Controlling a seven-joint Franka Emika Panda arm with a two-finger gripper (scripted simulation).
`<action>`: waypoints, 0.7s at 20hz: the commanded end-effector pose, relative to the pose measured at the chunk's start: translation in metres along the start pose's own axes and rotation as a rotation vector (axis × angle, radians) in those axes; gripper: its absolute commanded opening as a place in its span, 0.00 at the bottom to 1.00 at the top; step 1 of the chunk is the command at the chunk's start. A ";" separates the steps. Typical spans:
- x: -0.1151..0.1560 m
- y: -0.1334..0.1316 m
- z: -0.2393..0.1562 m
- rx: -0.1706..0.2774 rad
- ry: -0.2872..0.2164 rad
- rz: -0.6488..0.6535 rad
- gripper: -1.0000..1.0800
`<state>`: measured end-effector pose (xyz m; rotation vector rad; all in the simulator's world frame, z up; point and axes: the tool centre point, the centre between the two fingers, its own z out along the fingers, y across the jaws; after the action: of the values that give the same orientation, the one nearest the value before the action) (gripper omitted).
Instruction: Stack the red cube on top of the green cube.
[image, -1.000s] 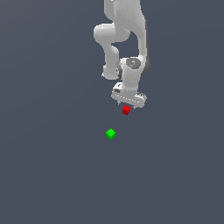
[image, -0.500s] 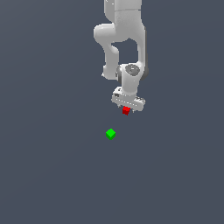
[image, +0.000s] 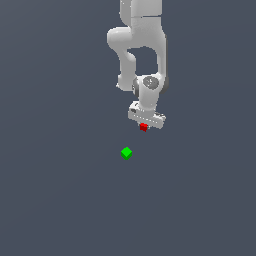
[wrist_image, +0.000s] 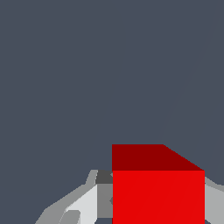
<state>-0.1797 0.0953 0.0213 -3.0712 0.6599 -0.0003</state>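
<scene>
Plain dark grey floor fills both views. The gripper holds the red cube between its fingers, which press its two sides in the wrist view. The green cube lies on the floor, below and towards the exterior view's left of the red cube, apart from it. Since a second ago, the red cube has stayed about where it was, away from the green cube. Bare floor surrounds the green cube on all sides.
</scene>
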 end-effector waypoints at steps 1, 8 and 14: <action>0.000 0.000 0.000 0.000 0.000 0.001 0.00; 0.000 0.000 0.000 0.000 0.000 0.000 0.00; 0.000 0.000 -0.010 0.000 0.000 0.000 0.00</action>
<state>-0.1803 0.0953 0.0277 -3.0716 0.6598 0.0009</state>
